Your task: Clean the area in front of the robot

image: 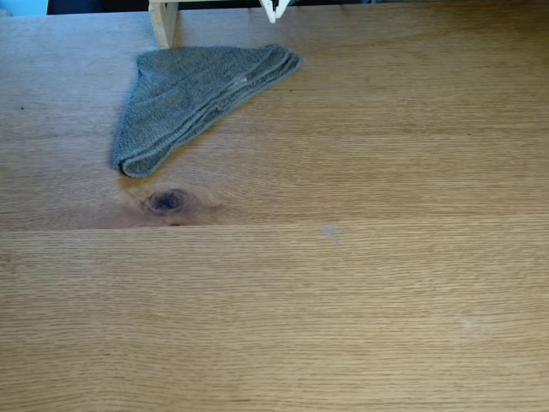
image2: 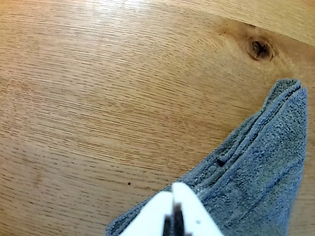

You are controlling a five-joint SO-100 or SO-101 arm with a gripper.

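The area is a light oak tabletop with a dark knot and pale smudges. A folded grey terry cloth lies flat at the back left in the fixed view. The robot's white gripper pokes in at the top edge, just beyond the cloth's right tip. In the wrist view the gripper enters from the bottom with its white fingers pressed together and nothing between them. It hovers over the near edge of the cloth. The knot shows at the upper right there.
A pale wooden post stands at the back edge just behind the cloth. A second faint smudge marks the wood at the front right. Bare wood stretches left of the cloth in the wrist view.
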